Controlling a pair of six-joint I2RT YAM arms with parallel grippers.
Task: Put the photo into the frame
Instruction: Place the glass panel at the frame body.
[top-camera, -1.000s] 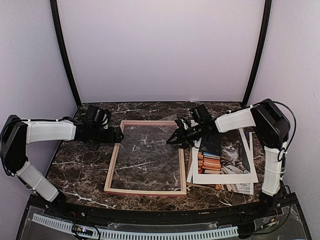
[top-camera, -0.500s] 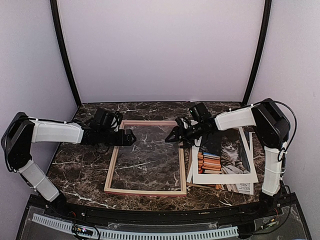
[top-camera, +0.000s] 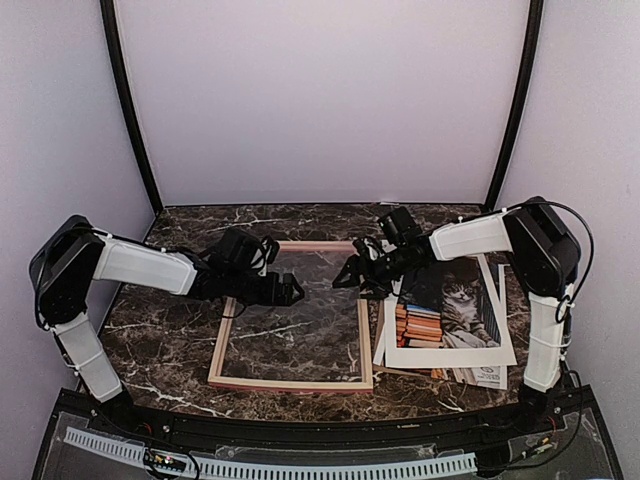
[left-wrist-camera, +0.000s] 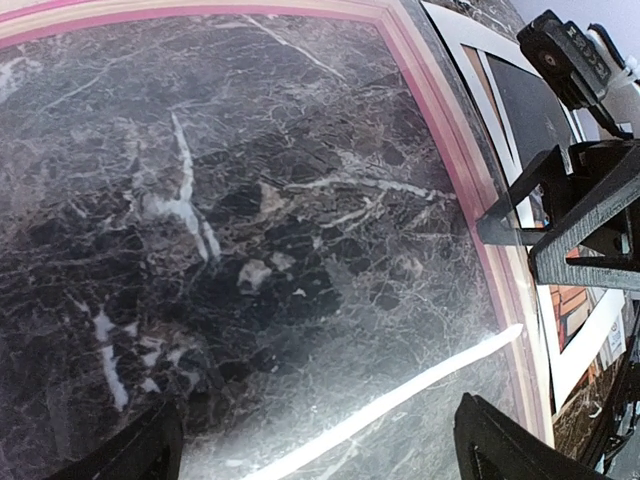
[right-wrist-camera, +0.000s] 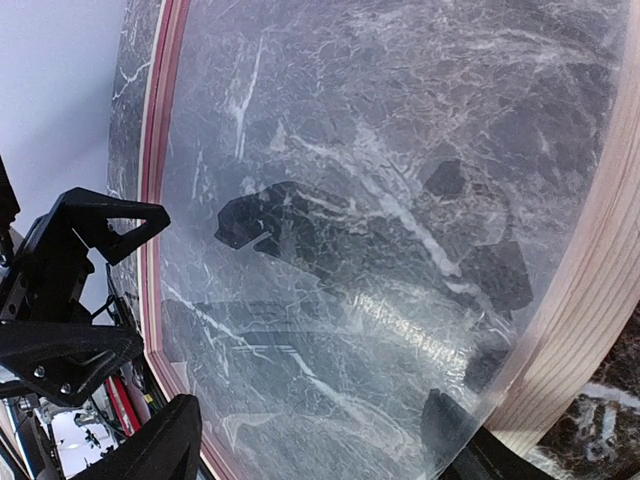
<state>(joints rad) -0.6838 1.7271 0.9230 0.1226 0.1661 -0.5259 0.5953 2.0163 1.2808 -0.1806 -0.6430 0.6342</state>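
Note:
The frame (top-camera: 225, 335) lies flat mid-table, pale wood side up, with a clear sheet (top-camera: 290, 325) inside it. The photo (top-camera: 450, 310), cat and books face up, lies just right of the frame. My left gripper (top-camera: 290, 291) is open over the sheet's upper left part; its wrist view shows the sheet (left-wrist-camera: 300, 250), the frame's pink edge (left-wrist-camera: 455, 170), the photo (left-wrist-camera: 530, 110) and my right gripper (left-wrist-camera: 560, 225). My right gripper (top-camera: 347, 276) is open at the frame's upper right rail. Its wrist view shows the sheet (right-wrist-camera: 380, 200), the wood rail (right-wrist-camera: 600, 300) and my left gripper (right-wrist-camera: 90, 300).
A printed paper leaflet (top-camera: 487, 377) and a brown board edge (top-camera: 420, 372) stick out from under the photo at the front right. Black corner posts (top-camera: 130, 110) and lilac walls close in the back and sides of the marble table (top-camera: 160, 340).
My left gripper has moved right, from the frame's left rail to above the clear sheet inside it. My right gripper has stayed almost in place at the upper right rail.

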